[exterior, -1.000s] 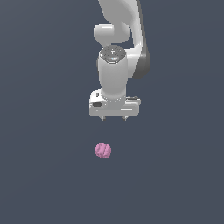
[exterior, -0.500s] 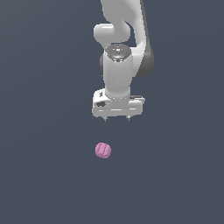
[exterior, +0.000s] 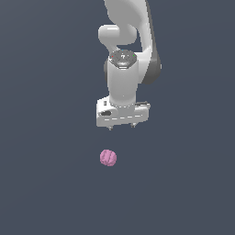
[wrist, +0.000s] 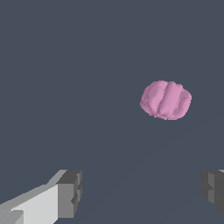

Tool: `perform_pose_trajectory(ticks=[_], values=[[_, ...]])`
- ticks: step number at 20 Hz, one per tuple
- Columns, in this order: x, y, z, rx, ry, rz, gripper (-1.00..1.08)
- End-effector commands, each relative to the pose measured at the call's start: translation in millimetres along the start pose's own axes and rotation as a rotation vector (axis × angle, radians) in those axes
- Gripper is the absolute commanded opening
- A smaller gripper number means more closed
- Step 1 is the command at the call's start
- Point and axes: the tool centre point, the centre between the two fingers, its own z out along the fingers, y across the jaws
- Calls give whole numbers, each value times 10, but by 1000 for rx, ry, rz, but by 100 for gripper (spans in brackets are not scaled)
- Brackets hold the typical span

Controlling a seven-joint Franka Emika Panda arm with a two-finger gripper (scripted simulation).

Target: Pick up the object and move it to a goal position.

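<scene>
end effector [exterior: 121,127] status: positioned above the pink ball [exterior: 108,158] in the exterior view, pointing downward, apart from the ball with clear space between them. the ball lies below the end effector and slightly toward the exterior view's left of its centre line.

jaw status: the wrist view shows both fingertips [wrist: 70,194] set wide apart, with only the dark surface [exterior: 46,183] visible between them. nothing is gripped. the end effector [wrist: 142,191] is fully or nearly fully open; the exact limit cannot be confirmed from these views.

ball status: the ball [wrist: 166,99] is pink, roughly round, with a lumpy surface marked by parallel ridges. it rests on the uniform dark grey surface. in the wrist view it sits outside the gap between the fingertips and closer to the darker finger than to the white-backed one. no part of the end effector touches it.

arm status: the white arm [exterior: 128,27] descends from the upper edge of the exterior view, with the wrist section [exterior: 123,78] roughly vertical over the end effector body.
</scene>
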Motion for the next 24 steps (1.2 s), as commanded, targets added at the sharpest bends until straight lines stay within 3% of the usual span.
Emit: perform_pose_trajectory(ticks=[1, 24], values=[[31, 22, 26, -2, -2, -42, 100], [416, 349, 412, -8, -30, -620, 100]])
